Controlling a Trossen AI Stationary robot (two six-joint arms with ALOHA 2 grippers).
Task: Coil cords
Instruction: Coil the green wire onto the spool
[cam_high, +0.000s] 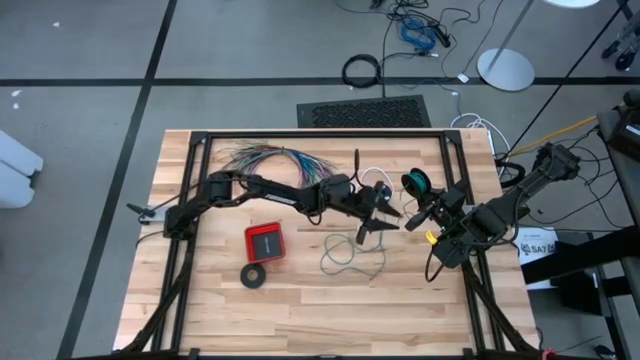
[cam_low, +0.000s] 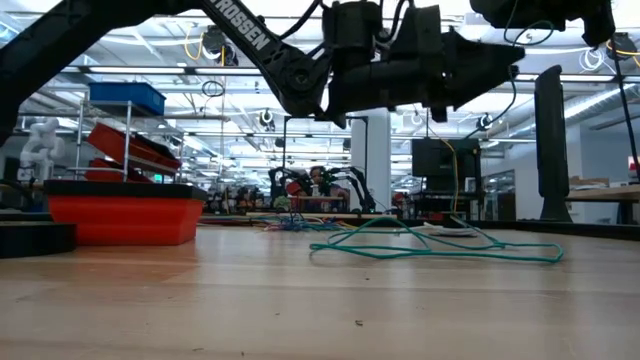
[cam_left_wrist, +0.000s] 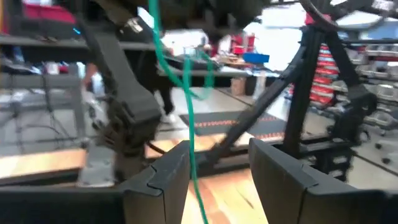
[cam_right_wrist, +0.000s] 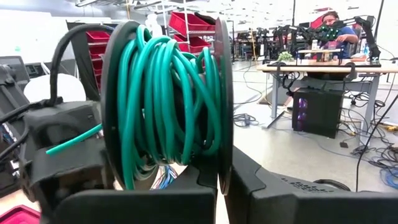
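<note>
Teal-green wire (cam_right_wrist: 165, 106), wound on a black spool (cam_right_wrist: 221, 93), is clamped by the shut right gripper (cam_high: 428, 212); its hub is hidden. Wire apparently runs between the parted left gripper (cam_left_wrist: 217, 168) fingers.

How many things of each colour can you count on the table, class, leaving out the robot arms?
Green: 2, loose wire, wire on spool
Red: 1, box
Black: 1, tape ring
Many-coloured: 1, wire bundle
White: 1, cord
Total: 6
</note>
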